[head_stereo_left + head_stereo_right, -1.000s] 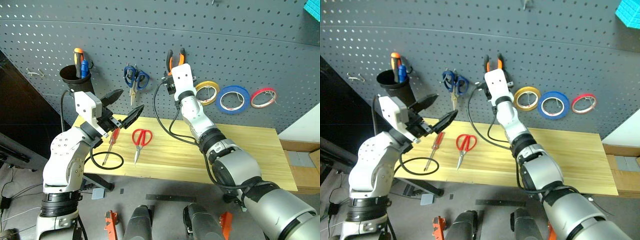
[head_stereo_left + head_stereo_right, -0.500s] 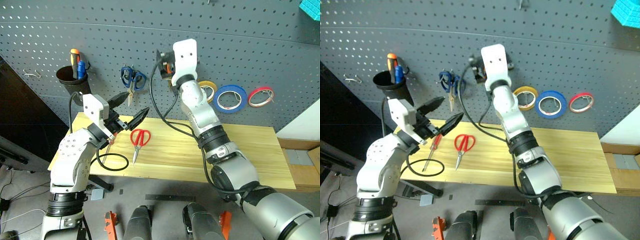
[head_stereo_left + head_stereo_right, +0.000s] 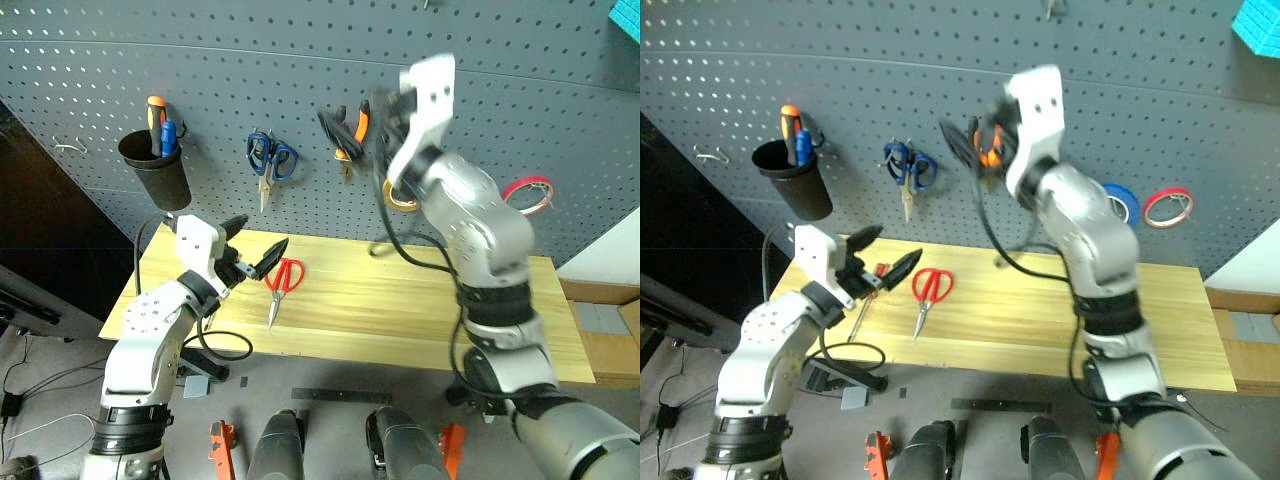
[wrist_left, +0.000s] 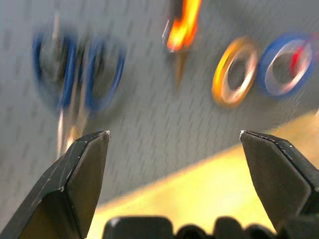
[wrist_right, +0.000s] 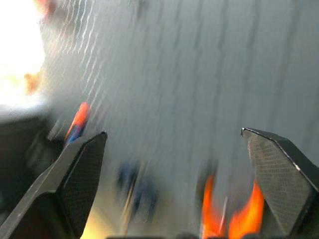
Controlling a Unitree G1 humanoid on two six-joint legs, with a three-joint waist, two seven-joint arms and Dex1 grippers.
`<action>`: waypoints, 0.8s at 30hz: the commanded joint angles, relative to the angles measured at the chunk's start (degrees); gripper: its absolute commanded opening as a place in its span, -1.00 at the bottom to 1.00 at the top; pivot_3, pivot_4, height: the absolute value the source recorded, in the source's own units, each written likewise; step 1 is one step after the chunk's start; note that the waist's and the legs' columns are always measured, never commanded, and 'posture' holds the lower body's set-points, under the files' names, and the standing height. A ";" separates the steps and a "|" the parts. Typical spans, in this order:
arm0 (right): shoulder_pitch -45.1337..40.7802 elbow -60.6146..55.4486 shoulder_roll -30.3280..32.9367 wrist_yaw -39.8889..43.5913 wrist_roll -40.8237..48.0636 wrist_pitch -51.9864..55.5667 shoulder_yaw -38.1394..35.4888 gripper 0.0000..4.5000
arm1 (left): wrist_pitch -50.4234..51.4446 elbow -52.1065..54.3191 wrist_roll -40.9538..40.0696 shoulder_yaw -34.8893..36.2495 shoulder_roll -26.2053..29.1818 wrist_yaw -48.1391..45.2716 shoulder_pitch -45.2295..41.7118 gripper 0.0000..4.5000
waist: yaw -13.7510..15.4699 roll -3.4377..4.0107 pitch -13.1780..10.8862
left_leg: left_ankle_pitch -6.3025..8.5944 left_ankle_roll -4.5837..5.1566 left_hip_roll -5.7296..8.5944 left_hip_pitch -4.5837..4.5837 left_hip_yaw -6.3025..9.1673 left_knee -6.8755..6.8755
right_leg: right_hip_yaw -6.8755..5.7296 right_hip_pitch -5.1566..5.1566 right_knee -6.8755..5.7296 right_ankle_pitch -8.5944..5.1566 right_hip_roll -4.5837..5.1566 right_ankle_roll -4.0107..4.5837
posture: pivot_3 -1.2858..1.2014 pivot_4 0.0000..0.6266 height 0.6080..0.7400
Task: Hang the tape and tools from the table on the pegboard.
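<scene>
In the left eye view, the left gripper (image 3: 248, 247) hangs low over the left end of the tabletop (image 3: 400, 310), its arm bent at the elbow. It points about level toward the pegboard (image 3: 300, 70), and its fingers stand wide apart with nothing between them. The red-handled scissors (image 3: 280, 283) lie flat on the tabletop just beside that gripper, with the blades toward the front edge. The right arm is raised high in front of the pegboard. The pliers (image 3: 352, 132) hang on the pegboard beside it, and the blue-handled scissors (image 3: 270, 160) hang further left. A black cup (image 3: 157, 172) with tools in it hangs near the left side of the pegboard. The red tape roll (image 3: 527, 192) hangs to the right of the arm.

In the right eye view, the screwdriver (image 3: 864, 298) lies on the tabletop under the left gripper, partly hidden. The blue tape (image 3: 1123, 203) hangs on the pegboard, half covered by the right arm.

In the left wrist view, the two fingers (image 4: 82, 174) are wide and empty. Between them, further away, the yellow tape roll (image 4: 233, 77) hangs on the pegboard.

In the right wrist view, the right gripper (image 5: 174, 139) faces the pegboard with its fingers wide open and empty, and the orange handles of the pliers show low between them.
</scene>
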State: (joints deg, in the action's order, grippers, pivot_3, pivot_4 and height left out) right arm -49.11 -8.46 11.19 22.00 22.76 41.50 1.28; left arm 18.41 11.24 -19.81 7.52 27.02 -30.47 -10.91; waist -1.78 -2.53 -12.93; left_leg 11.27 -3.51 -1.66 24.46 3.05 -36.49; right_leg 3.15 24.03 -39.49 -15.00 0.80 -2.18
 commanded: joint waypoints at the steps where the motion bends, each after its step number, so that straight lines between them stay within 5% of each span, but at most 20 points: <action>1: 6.21 -11.61 8.62 9.07 7.62 10.71 1.98 0.99 | 8.15 2.66 3.81 -1.81 0.18 6.19 0.42 1.00 | 0.01 0.03 -0.01 | 0.00 0.00 0.00 0.01 0.05 0.00 | -0.05 -0.01 0.01 0.00 0.00 0.00 | 0.03 -0.42 1.00; 8: 15.09 -19.68 13.07 9.53 9.57 16.17 5.82 0.99 | 23.58 -1.14 5.87 -4.58 -2.53 12.33 0.60 1.00 | -1.17 0.08 -0.02 | 0.01 0.01 -0.04 -0.05 0.03 0.14 | -0.02 -0.01 0.07 -0.03 -0.08 -0.04 | 0.02 -0.40 1.00; 24: 17.39 -22.43 14.58 7.07 1.39 14.90 17.87 0.99 | 26.70 -20.40 13.05 -7.29 -10.54 20.81 -10.26 1.00 | -0.98 0.07 -0.01 | 0.00 0.00 -0.01 -0.02 0.13 0.16 | -0.15 -0.20 0.49 -0.01 -0.05 -0.08 | 0.00 -0.35 1.00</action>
State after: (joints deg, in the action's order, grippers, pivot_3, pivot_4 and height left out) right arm -30.83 -29.01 25.16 28.53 25.11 57.77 18.28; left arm 45.32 -8.91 -7.53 0.55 16.96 -9.54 -19.99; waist -2.76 -2.46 -12.94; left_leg 11.27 -3.51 -1.67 24.44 3.20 -36.31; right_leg 2.98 23.82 -39.01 -15.01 0.75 -2.25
